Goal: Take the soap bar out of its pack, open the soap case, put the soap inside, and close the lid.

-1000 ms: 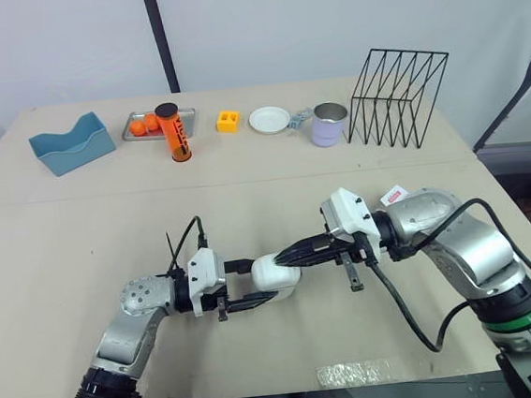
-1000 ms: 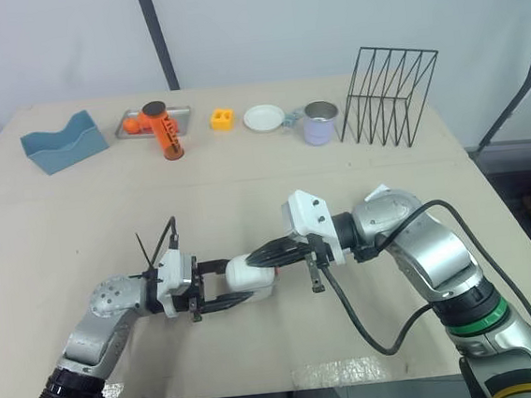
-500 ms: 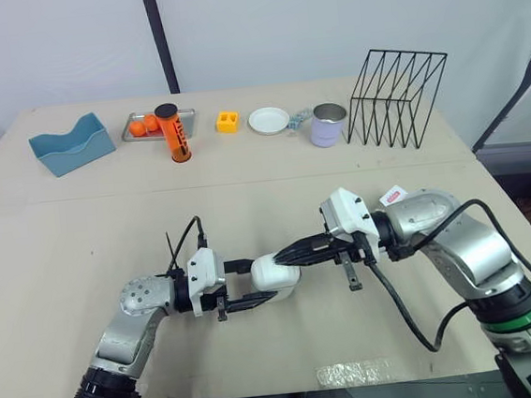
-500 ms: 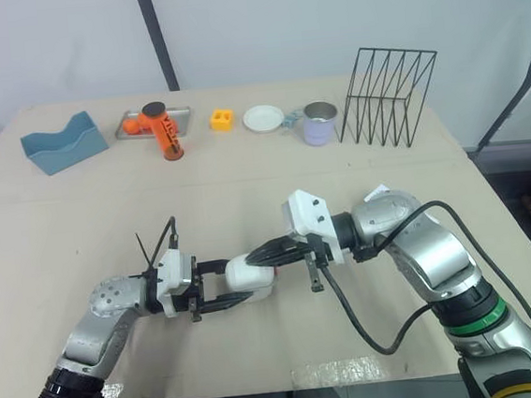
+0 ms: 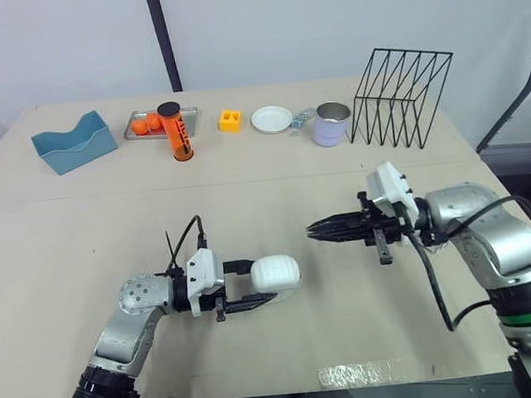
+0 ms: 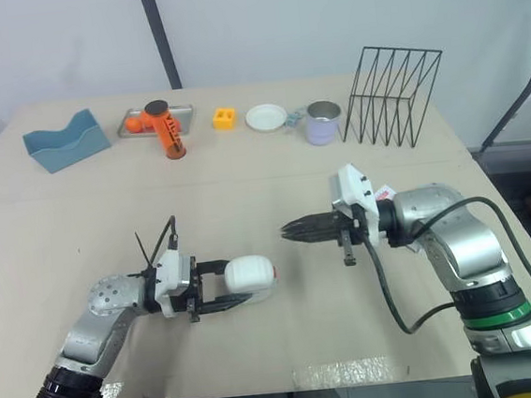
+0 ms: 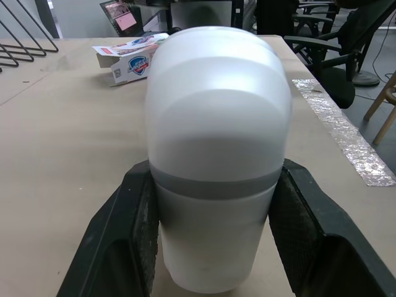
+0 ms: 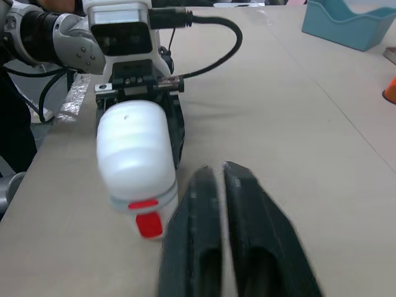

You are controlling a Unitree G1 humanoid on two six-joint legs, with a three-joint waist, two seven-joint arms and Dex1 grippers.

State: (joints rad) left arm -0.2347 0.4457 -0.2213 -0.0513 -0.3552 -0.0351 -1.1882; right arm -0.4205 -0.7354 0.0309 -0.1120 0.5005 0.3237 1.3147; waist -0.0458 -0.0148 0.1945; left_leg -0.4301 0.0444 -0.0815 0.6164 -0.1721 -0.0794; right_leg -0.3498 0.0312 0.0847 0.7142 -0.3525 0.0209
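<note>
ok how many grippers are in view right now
2. The left gripper sits near the front of the table, shut on the white soap case. The right gripper is to its right, shut, empty, pointing at the case, apart from it.

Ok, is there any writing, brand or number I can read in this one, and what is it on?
Nothing here reads clearly.
The opened cardboard soap pack: blue shield logo and print, too blurred to read.
The orange cylindrical can: dark markings, too small to read.
The white plastic soap case: no lettering seen; its red tab looks blank.
</note>
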